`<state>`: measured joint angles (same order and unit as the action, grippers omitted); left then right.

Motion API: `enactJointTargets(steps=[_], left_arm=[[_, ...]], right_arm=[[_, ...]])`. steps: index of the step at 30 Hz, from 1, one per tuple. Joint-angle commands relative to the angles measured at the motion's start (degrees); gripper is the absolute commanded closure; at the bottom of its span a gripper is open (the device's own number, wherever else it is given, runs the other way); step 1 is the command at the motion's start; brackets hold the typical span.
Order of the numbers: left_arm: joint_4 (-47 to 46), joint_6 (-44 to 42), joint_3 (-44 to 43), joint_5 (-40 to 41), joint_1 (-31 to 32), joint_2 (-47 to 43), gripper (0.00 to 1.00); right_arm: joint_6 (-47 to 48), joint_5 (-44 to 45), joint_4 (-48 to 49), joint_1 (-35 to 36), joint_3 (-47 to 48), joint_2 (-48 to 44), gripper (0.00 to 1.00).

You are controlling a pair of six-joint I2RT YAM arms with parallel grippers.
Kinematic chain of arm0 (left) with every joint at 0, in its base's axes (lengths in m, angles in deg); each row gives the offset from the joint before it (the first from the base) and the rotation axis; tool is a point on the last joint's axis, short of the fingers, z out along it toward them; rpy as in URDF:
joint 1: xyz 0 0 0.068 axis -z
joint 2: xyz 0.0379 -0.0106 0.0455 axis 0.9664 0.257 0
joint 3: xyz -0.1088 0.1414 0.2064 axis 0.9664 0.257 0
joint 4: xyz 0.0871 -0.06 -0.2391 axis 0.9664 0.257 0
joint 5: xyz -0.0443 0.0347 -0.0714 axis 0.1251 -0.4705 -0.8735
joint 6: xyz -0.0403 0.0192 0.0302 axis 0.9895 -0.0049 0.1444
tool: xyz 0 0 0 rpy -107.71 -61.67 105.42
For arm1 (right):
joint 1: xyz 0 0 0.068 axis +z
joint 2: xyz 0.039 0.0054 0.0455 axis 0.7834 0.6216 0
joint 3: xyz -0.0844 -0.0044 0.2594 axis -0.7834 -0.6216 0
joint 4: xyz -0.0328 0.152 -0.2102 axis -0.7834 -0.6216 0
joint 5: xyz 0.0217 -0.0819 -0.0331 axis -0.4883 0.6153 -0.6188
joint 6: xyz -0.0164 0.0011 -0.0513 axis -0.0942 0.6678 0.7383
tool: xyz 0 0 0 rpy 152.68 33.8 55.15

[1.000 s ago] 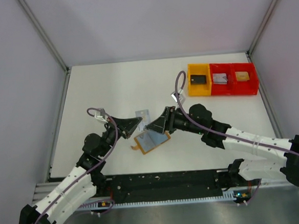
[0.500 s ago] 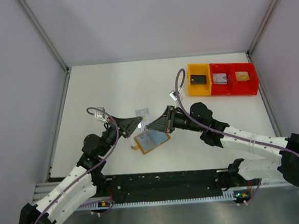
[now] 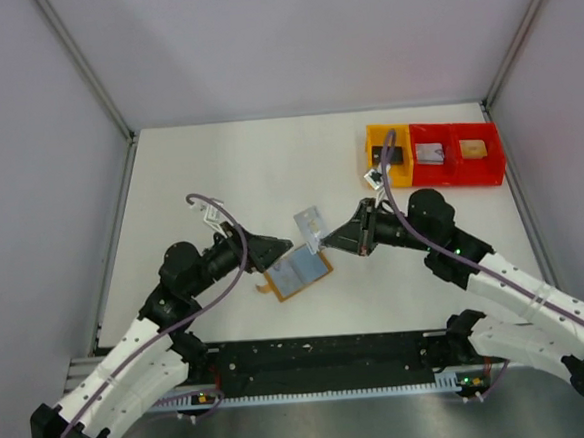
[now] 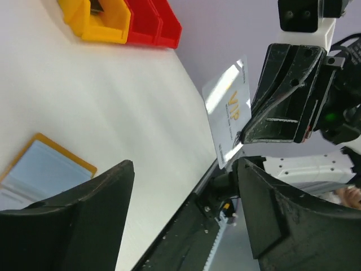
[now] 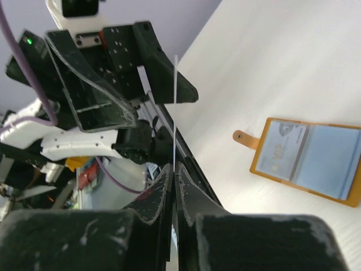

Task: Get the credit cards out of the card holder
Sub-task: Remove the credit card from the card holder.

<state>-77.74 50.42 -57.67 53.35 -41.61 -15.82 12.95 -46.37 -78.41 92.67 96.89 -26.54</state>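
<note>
Top external view: the right tool (image 3: 323,239) held one credit card (image 3: 310,225) up off the counter (image 3: 219,174), just above the far edge of the open card holder (image 3: 298,272).
Right tool: clenched on the card's lower edge; its wrist view showed the card edge-on, pinched only by the tips.
Left tool: released, jaws spread wide, hovering at the holder's left edge (image 3: 280,252); it was well clear of the leather.
Card holder: lay open and flat on the counter, grey-blue face up, with a second card (image 5: 280,160) printed VIP sitting in one pocket.
Risk, slip: a thin glossy card gripped near one edge would likely pivot or drop if swung fast.
Risk, clash: the two tools sat close together, so a careless swing could knock the raised card against the left fingers.
Risk, holder: light and unpinned, it would probably slide when the second card was tugged.
Counter: plain white, matte; yellow and red trays (image 3: 433,154) at the far right, well apart from the holder.
Room: pale lilac walls, grey metal corner posts (image 3: 81,63), a dark rail (image 3: 322,355) along the near edge.
</note>
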Motion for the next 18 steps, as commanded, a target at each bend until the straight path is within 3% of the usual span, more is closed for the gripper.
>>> enactJointTargets(steps=[1,8,18], left_arm=[[10.28,-17.23,-8.25,-7.05,-0.27,1.58,0.18],[22.41,-33.58,-19.42,-16.27,-0.19,6.23,0.15],[29.27,-41.68,-28.03,-26.90,-0.36,15.37,0.16]], right_arm=[[13.42,-6.01,-15.40,-0.76,7.10,-1.16,1.00],[22.31,-11.28,-24.11,-0.85,11.33,-0.37,1.00],[31.36,-20.51,-30.36,-0.85,16.08,3.23,1.00]])
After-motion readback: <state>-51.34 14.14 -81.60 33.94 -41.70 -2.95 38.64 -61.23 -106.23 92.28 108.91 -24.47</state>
